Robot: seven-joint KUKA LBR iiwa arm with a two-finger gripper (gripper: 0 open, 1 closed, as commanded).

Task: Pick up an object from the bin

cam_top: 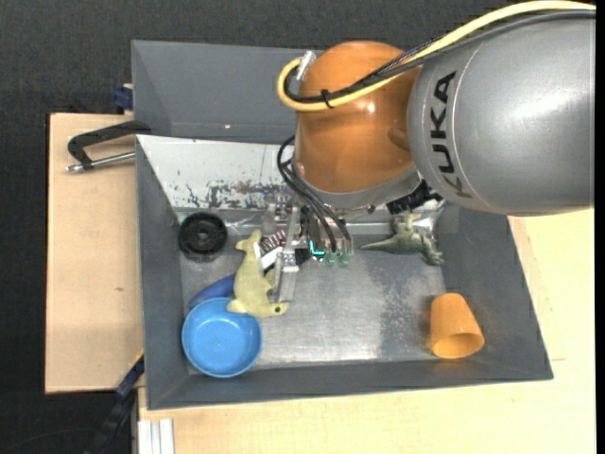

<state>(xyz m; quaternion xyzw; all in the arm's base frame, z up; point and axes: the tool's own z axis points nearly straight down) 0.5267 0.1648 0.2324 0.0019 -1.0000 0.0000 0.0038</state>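
Note:
My gripper [286, 265] hangs below the orange wrist cover, left of the bin's middle. Its tip is right against the right side of a pale yellow toy animal [250, 287] that lies on the bin floor. The toy's lower end rests by the rim of a blue bowl [221, 342] in the front left corner. A black round cap [201, 235] lies to the left of the gripper, near the left wall.
A green toy dinosaur [416, 240] lies at the back right, partly under the arm. An orange cup [454, 326] lies on its side at the front right. The arm and its orange cover hide the bin's back middle.

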